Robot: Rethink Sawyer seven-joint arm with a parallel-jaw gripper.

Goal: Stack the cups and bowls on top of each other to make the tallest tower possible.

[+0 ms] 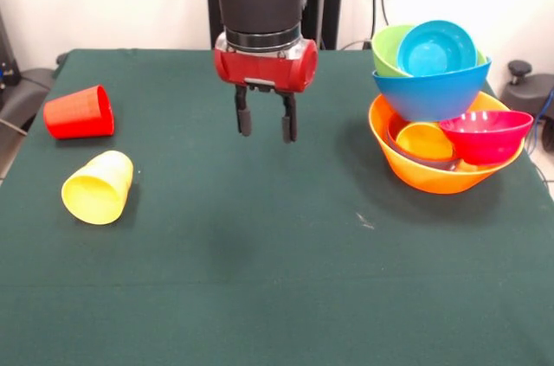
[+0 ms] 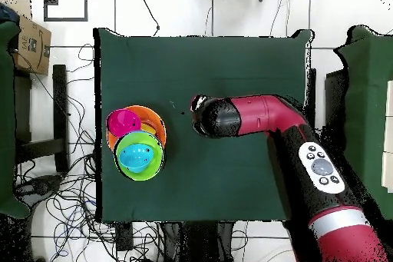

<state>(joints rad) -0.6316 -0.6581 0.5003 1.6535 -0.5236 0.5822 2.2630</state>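
A red cup (image 1: 80, 112) lies on its side at the left of the green table (image 1: 277, 288). A yellow cup (image 1: 98, 187) lies tipped over just in front of it, mouth toward the camera. At the right stands the tower (image 1: 437, 115): a large orange bowl (image 1: 415, 177) holds a small bowl with a yellow-orange one inside (image 1: 424, 141), a crimson bowl (image 1: 485, 135) and a tilted blue bowl (image 1: 431, 93). In the blue bowl sit a lime green bowl (image 1: 387, 46) and a light-blue one (image 1: 436, 48). My gripper (image 1: 266, 128) hangs open and empty above the table's middle, between the cups and the tower.
From overhead the arm (image 2: 261, 117) reaches across the table toward the tower (image 2: 137, 142); the cups do not show there. A cardboard box (image 2: 31, 42) and loose cables lie on the floor beyond the table's edges.
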